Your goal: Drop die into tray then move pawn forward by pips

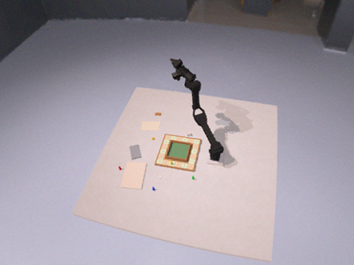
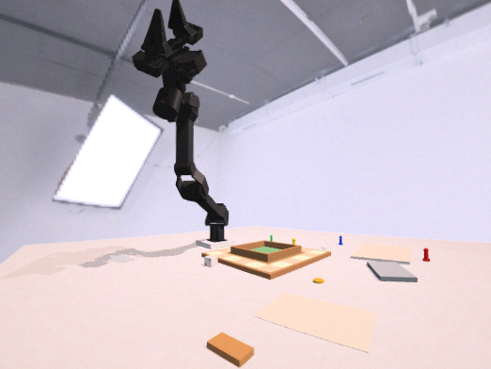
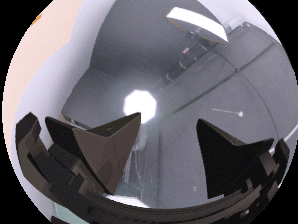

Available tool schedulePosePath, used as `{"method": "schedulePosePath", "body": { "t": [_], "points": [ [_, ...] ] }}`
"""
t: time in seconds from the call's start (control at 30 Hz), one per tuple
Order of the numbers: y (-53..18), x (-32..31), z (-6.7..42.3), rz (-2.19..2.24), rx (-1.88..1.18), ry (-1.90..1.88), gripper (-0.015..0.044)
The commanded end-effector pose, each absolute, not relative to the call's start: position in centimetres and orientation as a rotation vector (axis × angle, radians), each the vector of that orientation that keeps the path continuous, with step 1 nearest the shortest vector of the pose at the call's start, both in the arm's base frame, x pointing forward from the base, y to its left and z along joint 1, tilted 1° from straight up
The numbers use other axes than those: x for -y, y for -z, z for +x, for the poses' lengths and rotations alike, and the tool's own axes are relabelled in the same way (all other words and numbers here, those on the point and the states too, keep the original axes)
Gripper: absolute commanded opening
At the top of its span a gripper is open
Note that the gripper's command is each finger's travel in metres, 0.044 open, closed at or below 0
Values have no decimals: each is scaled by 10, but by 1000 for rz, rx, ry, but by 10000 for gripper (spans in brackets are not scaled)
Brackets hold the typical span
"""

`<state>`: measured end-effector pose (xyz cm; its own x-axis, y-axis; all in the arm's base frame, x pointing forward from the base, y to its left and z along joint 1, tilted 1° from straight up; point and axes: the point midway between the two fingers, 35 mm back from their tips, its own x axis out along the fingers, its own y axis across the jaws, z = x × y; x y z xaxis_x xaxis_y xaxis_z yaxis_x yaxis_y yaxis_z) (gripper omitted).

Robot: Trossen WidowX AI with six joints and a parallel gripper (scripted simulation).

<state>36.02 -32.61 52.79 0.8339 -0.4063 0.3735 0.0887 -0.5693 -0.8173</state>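
My gripper (image 1: 174,60) (image 2: 166,9) (image 3: 170,120) is open and empty. It is raised high above the table and points up toward the ceiling, far from every object. The white die (image 1: 190,134) (image 2: 210,262) lies on the table just outside the board's far edge. The board (image 1: 163,150) (image 2: 282,265) has a ring of pale squares around a green dice tray (image 1: 178,150) (image 2: 265,249). The tray holds nothing. A yellow pawn (image 1: 172,162) (image 2: 293,241) stands on the board's near row of squares.
Off the board stand a green pawn (image 1: 193,177) (image 2: 271,238), a blue pawn (image 1: 153,188) (image 2: 340,240) and a red pawn (image 1: 120,167) (image 2: 425,254). A yellow coin (image 1: 153,138) (image 2: 318,280), an orange block (image 1: 158,114) (image 2: 230,348), a grey slab (image 1: 135,152) (image 2: 391,271) and two beige cards (image 1: 150,125) (image 1: 134,175) lie left of the board.
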Motion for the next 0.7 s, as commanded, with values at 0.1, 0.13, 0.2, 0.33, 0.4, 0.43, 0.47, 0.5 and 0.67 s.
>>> {"method": "schedulePosePath", "body": {
  "t": [0.1,0.13,0.2,0.33,0.4,0.43,0.47,0.5,0.67],
  "points": [
    [-592,321,275,-2290,-311,946,275],
    [-601,319,263,-2320,-330,990,275],
    [-617,315,238,-2378,-372,1079,275],
    [-648,297,183,-2498,-500,1286,275],
    [-662,284,156,-2554,-578,1396,275],
    [-667,278,146,-2576,-611,1439,275],
    [-671,273,138,-2592,-637,1473,275],
    [-674,269,132,-2605,-656,1499,275],
    [-693,226,93,-2712,-723,1719,275]
  ]
}}
